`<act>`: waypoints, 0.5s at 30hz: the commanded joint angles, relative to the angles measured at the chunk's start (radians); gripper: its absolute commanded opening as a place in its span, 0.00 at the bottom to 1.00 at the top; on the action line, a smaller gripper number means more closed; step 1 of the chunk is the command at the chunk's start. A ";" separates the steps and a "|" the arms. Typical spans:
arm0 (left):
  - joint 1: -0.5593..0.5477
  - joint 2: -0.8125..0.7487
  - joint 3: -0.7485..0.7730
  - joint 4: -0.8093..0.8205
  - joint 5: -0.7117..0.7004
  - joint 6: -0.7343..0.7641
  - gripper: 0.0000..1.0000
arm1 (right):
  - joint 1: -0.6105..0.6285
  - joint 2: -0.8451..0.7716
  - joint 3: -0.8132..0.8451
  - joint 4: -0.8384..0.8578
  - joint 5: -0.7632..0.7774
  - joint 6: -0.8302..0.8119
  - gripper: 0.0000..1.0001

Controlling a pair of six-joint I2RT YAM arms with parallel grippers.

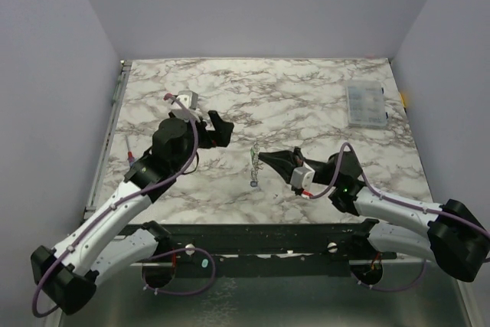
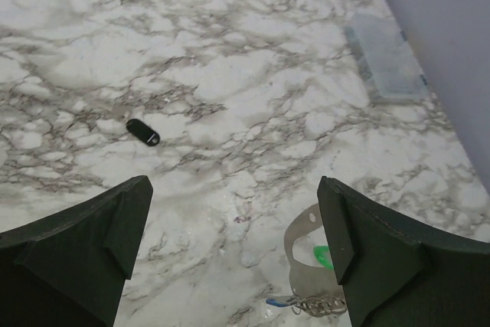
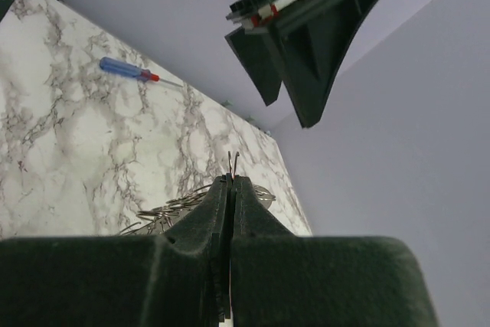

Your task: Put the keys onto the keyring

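Note:
My right gripper is shut on the keyring near the table's middle. In the right wrist view the jaws pinch the thin ring wire, whose ends stick out past the tips, and its link chain trails left in the air. The left wrist view shows a flat silvery metal loop, the green key within it, the blue key and chain links beside my right-hand finger. The blue key also shows from above. My left gripper is open and empty, up and left of the ring.
A small black cylinder lies on the marble ahead of the left gripper. A clear plastic compartment box sits at the back right, also in the left wrist view. A blue-and-red pen-like tool lies near the table's left edge. Walls enclose three sides.

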 commanded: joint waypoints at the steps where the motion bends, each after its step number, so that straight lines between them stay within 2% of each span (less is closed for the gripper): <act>1: 0.004 0.101 0.101 -0.198 -0.104 -0.010 0.99 | 0.007 -0.022 -0.029 0.107 0.022 0.052 0.01; 5: 0.004 -0.014 -0.027 -0.014 -0.079 0.040 0.99 | 0.007 -0.031 -0.075 0.200 0.044 0.115 0.01; 7: 0.004 -0.043 -0.079 0.045 -0.075 0.017 0.99 | 0.007 -0.040 -0.091 0.223 0.049 0.147 0.01; 10: 0.006 0.075 -0.005 -0.092 -0.142 -0.004 0.97 | 0.007 -0.054 -0.119 0.256 0.057 0.188 0.01; 12: 0.006 0.165 0.102 -0.201 -0.100 0.001 0.99 | 0.007 -0.061 -0.140 0.290 0.064 0.212 0.01; 15: 0.006 0.146 0.108 -0.174 -0.112 -0.043 0.99 | 0.007 -0.080 -0.158 0.297 0.072 0.226 0.01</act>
